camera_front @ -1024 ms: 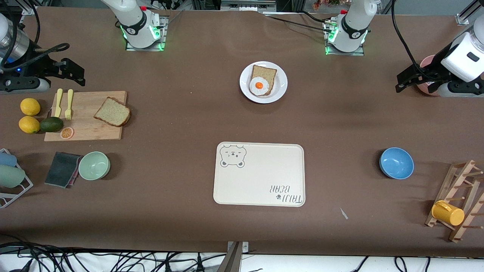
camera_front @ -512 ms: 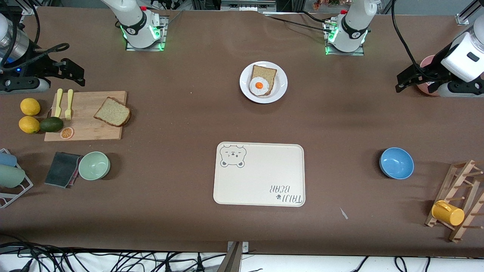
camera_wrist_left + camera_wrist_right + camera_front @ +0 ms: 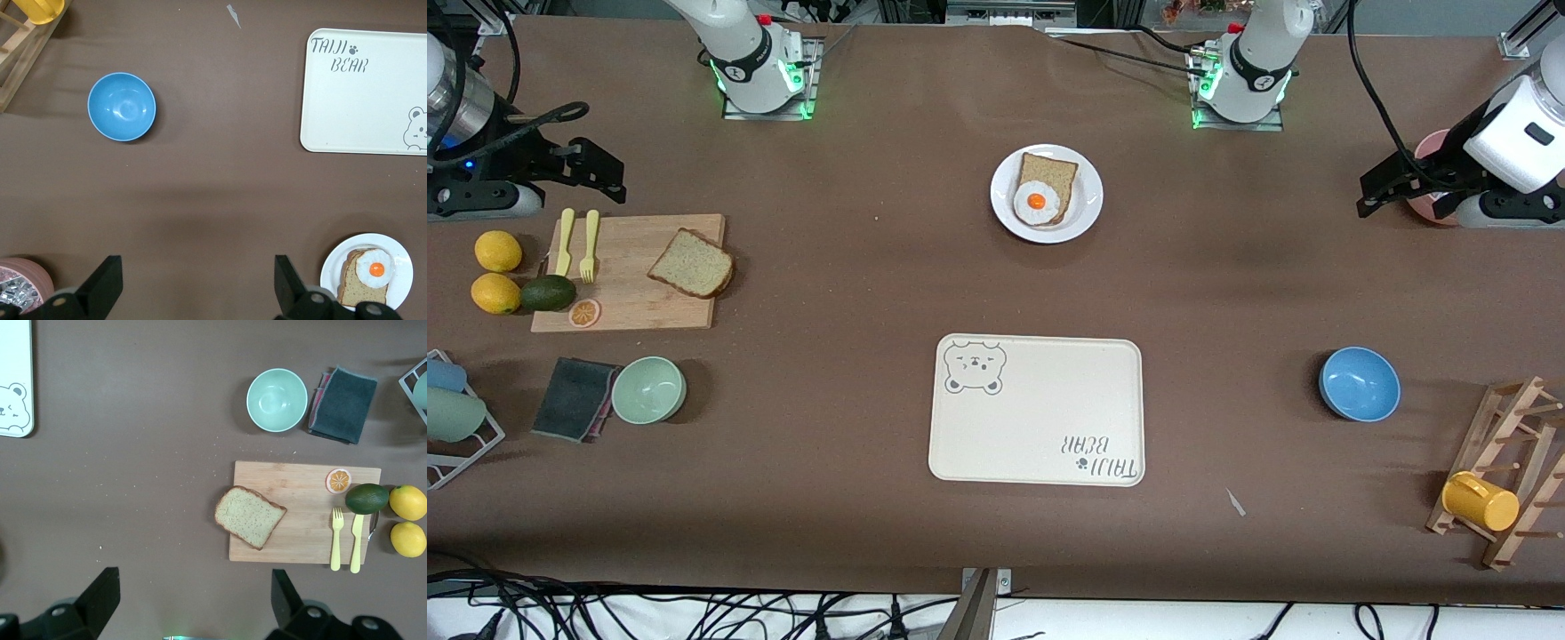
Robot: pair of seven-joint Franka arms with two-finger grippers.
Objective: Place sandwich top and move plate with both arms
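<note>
The sandwich top (image 3: 691, 263), a tan speckled bread slice with a dark crust, lies on a wooden cutting board (image 3: 627, 302) toward the right arm's end; it also shows in the right wrist view (image 3: 249, 515). The white plate (image 3: 1090, 206) sits near the robots' bases and holds a narrower bread slice (image 3: 1052, 169) with a fried egg (image 3: 1036, 203) on it. The plate also shows in the left wrist view (image 3: 332, 268). My right gripper (image 3: 609, 173) (image 3: 193, 597) is open and empty, over the table beside the board. My left gripper (image 3: 1369, 197) (image 3: 197, 280) is open and empty, beside a pink bowl.
A cream bear tray (image 3: 1040, 444) lies nearer the front camera than the plate. Two lemons (image 3: 496, 271), an avocado, an orange slice and yellow cutlery (image 3: 576, 242) sit at the board. A green bowl (image 3: 648, 389), dark cloth (image 3: 574, 397), blue bowl (image 3: 1359, 383), pink bowl (image 3: 1432, 147) and wooden rack with yellow cup (image 3: 1480, 500) stand about.
</note>
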